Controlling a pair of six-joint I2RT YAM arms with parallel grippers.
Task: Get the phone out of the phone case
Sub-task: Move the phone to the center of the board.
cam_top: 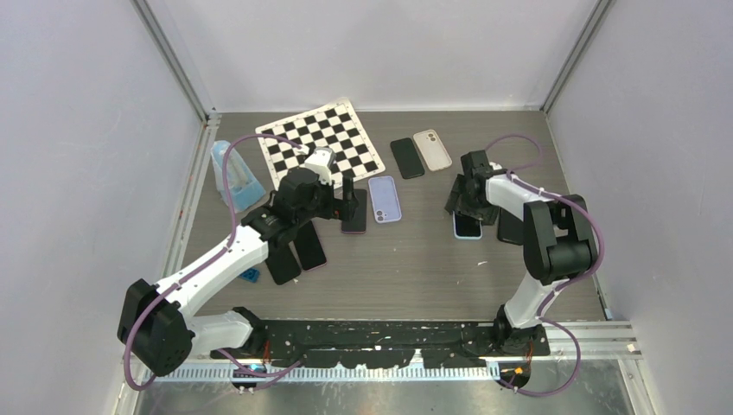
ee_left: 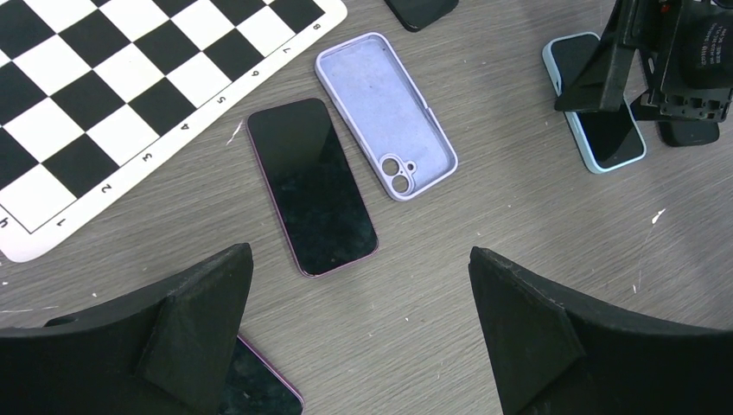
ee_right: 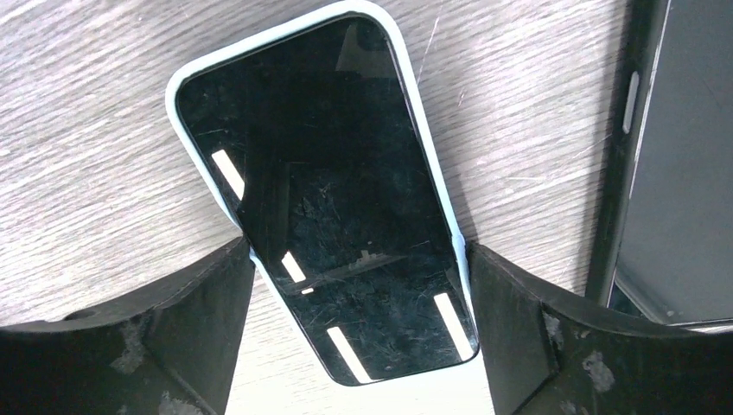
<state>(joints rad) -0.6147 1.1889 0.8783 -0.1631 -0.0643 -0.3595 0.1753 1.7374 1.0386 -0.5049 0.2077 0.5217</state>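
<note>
Directly below my right gripper [ee_right: 359, 259], the phone [ee_right: 328, 190] is lying flat on the surface [ee_right: 86, 130], in its pale blue case [ee_right: 175, 86] — I am closing the jaws on its long sides.

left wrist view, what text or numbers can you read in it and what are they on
"8", "7", "6", "5", "4", "3", "2", "1": printed in a row along the white border of the chessboard, seen tilted.
A mark on the board's border at the picture's left edge: cut off, unreadable.
dark phone and lilac case: no text shows on either.
</note>
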